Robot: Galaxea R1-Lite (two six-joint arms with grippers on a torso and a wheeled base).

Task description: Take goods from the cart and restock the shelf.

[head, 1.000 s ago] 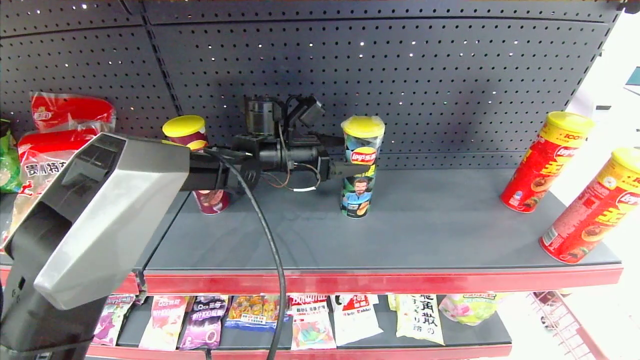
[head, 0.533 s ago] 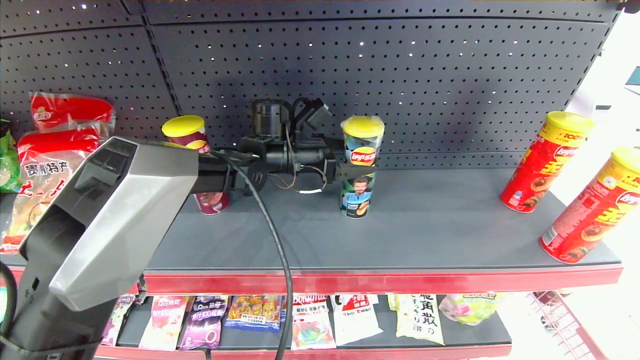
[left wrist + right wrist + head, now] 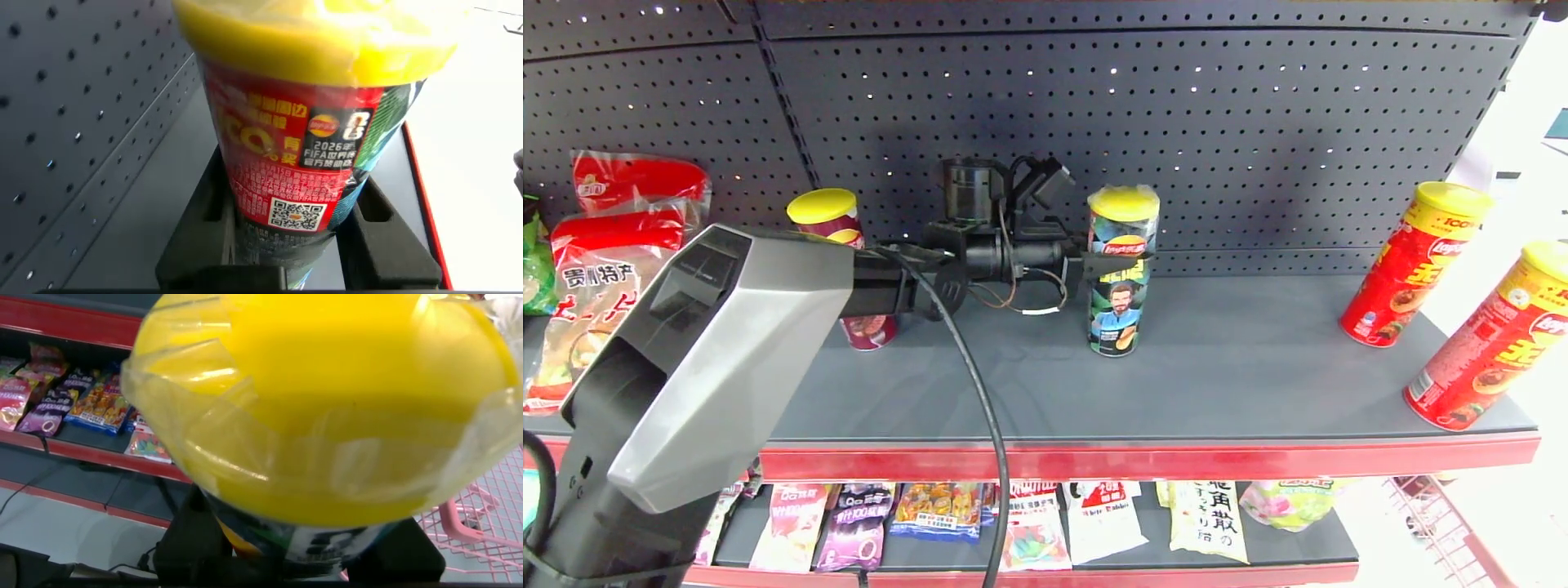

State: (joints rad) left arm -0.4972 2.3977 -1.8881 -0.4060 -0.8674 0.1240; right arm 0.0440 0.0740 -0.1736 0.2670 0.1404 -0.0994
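**A:** What lies lowest in the head view?

**B:** Snack bags (image 3: 1029,523) on the bottom board, under the red lip of the shelf (image 3: 1176,392).

**A:** And on that shelf?

**B:** At the right edge are a nearer red can (image 3: 1486,335) and a farther red can (image 3: 1417,261). At centre frame the left gripper (image 3: 1117,263) is clamped on the portrait can (image 3: 1117,314), which stands upright. Whether its base touches the board, I cannot tell. The left wrist view has the left gripper (image 3: 294,237) pressed against both sides of the portrait can (image 3: 294,139).

**A:** Farther back?

**B:** Left of centre there's a purple can (image 3: 829,216) near the pegboard (image 3: 1258,122). Red bags (image 3: 613,220) are at the left edge.

**A:** The other arm?

**B:** The right gripper (image 3: 294,555) is closed around a yellow-lidded can (image 3: 327,400), with the pink cart (image 3: 482,531) beyond it.
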